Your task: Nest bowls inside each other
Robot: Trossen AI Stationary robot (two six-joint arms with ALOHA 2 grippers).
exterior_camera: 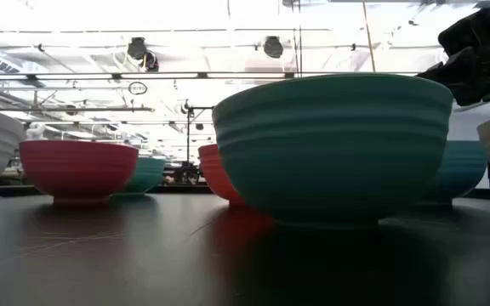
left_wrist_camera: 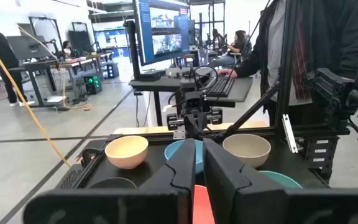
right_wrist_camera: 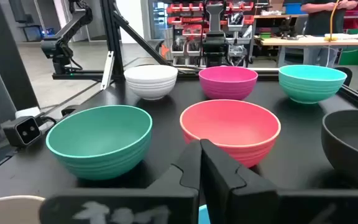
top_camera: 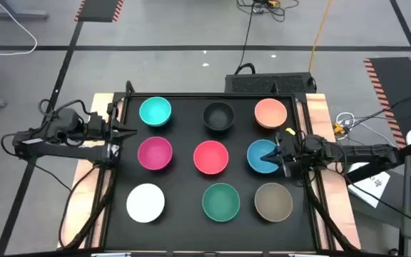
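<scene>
Nine bowls stand upright on their bases in three rows on the black mat. The far row is cyan (top_camera: pixel 155 111), black (top_camera: pixel 218 116) and peach (top_camera: pixel 270 113). The middle row is magenta (top_camera: pixel 155 153), red (top_camera: pixel 210 157) and blue (top_camera: pixel 261 158). The near row is white (top_camera: pixel 145 201), green (top_camera: pixel 221 200) and taupe (top_camera: pixel 272 200). My right gripper (top_camera: pixel 278 153) (right_wrist_camera: pixel 201 149) is shut and hovers over the blue bowl's right half; the low view shows it above the rim. My left gripper (top_camera: pixel 133 133) (left_wrist_camera: pixel 198 149) is shut and waits at the mat's left edge, pointing at the magenta bowl.
The bowls stand about half a bowl's width apart on the mat (top_camera: pixel 184 178). Metal frame posts (top_camera: pixel 312 178) run along the table's left and right sides. A person (left_wrist_camera: pixel 316 43) stands past the table's right side, near desks and monitors.
</scene>
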